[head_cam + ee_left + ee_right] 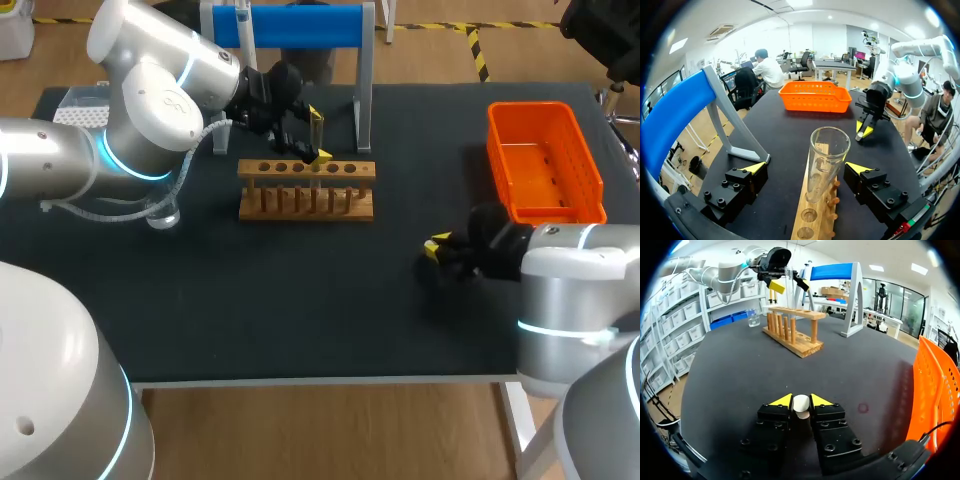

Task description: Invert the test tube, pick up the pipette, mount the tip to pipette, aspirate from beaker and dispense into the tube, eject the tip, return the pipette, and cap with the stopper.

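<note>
A clear test tube [824, 159] stands upright, mouth up, in the wooden rack [306, 190]. My left gripper [318, 137] hangs over the rack, open, its yellow-tipped fingers [756, 168] on either side of the tube and apart from it. My right gripper [801, 400] is low over the dark table, in front of the orange basket, shut on a small cream stopper [801, 405]. From the right wrist view the rack [790, 332] and my left gripper [785, 284] are far ahead. The pipette [243, 25] hangs on the blue stand. A glass beaker [163, 212] sits left of the rack.
An orange basket [545, 160] stands at the back right, close beside my right arm. The blue-topped stand [300, 28] rises right behind the rack. A white tip box [85, 105] is at the back left, partly behind my left arm.
</note>
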{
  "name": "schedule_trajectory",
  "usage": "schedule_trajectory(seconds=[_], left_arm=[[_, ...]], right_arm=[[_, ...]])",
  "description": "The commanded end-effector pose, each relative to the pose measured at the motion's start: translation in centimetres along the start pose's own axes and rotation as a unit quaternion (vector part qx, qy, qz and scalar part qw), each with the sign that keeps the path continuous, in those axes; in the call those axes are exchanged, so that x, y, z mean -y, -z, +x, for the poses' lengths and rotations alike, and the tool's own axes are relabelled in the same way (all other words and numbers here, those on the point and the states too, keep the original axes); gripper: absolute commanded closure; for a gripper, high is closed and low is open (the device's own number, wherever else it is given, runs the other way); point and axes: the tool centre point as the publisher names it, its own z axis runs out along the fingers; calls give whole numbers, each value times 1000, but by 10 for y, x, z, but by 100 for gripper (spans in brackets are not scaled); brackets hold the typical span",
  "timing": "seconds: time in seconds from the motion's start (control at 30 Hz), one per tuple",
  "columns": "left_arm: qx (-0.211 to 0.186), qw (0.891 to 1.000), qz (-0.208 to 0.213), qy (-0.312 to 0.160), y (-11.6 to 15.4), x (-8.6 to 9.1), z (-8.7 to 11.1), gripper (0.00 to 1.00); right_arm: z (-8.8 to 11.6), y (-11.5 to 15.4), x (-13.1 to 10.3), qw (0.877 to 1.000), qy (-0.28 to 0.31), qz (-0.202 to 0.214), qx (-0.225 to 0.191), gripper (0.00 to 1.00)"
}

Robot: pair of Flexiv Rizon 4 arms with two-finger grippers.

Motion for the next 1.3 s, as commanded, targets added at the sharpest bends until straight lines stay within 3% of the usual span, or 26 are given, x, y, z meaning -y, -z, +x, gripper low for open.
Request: schedule_trajectory(seconds=[0.03,0.73,1.03,1.3], left_arm=[[-1,1000,-1,0,0,0,0,0],[-1,1000,-1,0,0,0,0,0],[-1,1000,-1,0,0,0,0,0],[-1,1000,-1,0,0,0,0,0]], right_arm=[[-3,6,-9,1000,1,-10,-8,100],[-6,30,-116,992,52,-57,-95,100],[-3,43,-170,982,96,-79,-141,100],[5,51,-204,970,134,-81,-187,100]])
